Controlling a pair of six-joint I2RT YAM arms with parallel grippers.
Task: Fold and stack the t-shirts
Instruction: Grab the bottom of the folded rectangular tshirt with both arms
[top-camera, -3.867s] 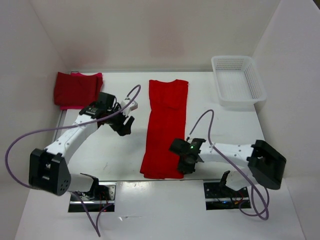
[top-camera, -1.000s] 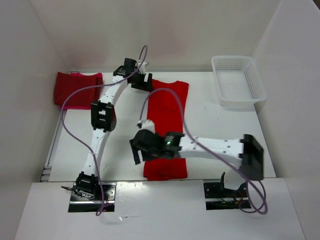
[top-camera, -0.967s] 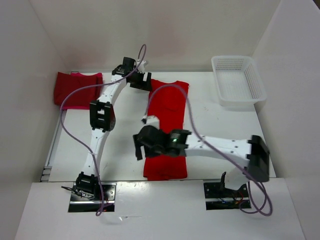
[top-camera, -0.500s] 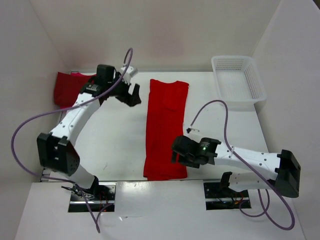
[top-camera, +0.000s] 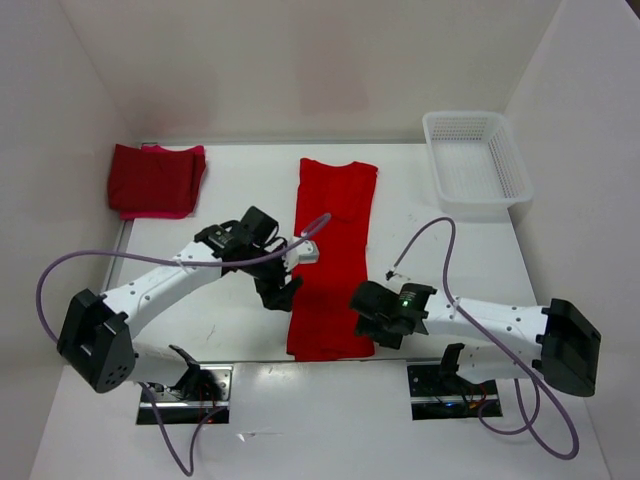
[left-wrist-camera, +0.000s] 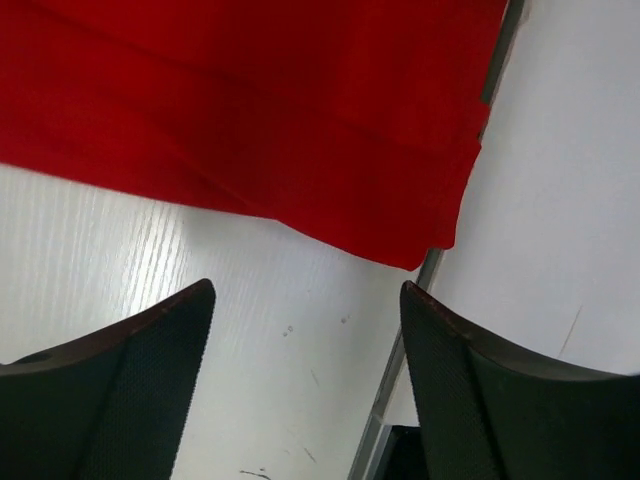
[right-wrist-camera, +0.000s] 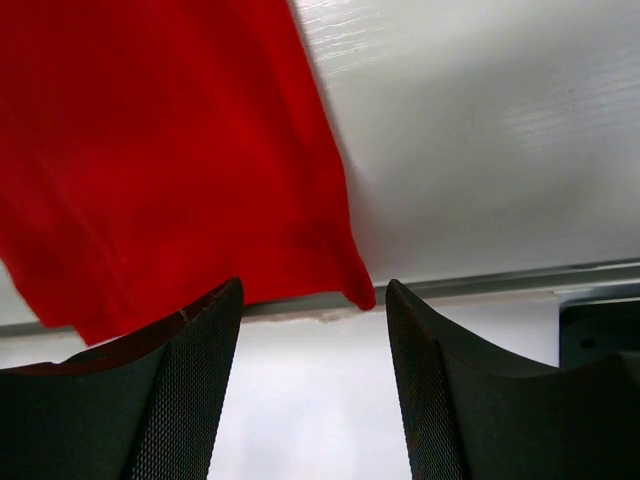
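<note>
A bright red t-shirt (top-camera: 332, 250) lies as a long narrow strip down the middle of the table, its hem at the near edge. Two more folded t-shirts, dark red on pinkish (top-camera: 153, 180), sit stacked at the back left. My left gripper (top-camera: 278, 297) hovers beside the strip's near left edge, open. In the left wrist view the red cloth (left-wrist-camera: 260, 110) fills the top and bare table lies between the fingers (left-wrist-camera: 306, 292). My right gripper (top-camera: 368, 328) is open at the strip's near right corner. The right wrist view shows that corner (right-wrist-camera: 358, 290) just past the fingertips (right-wrist-camera: 313, 290).
A white mesh basket (top-camera: 476, 160) stands at the back right. A metal strip (left-wrist-camera: 405, 345) marks the table's near edge right under both grippers. White walls close in the left, back and right sides.
The left arm swung from the back, near the stacked shirts, to the strip's near left edge. The right gripper stayed by the near right corner. Both jaws opened wider.
</note>
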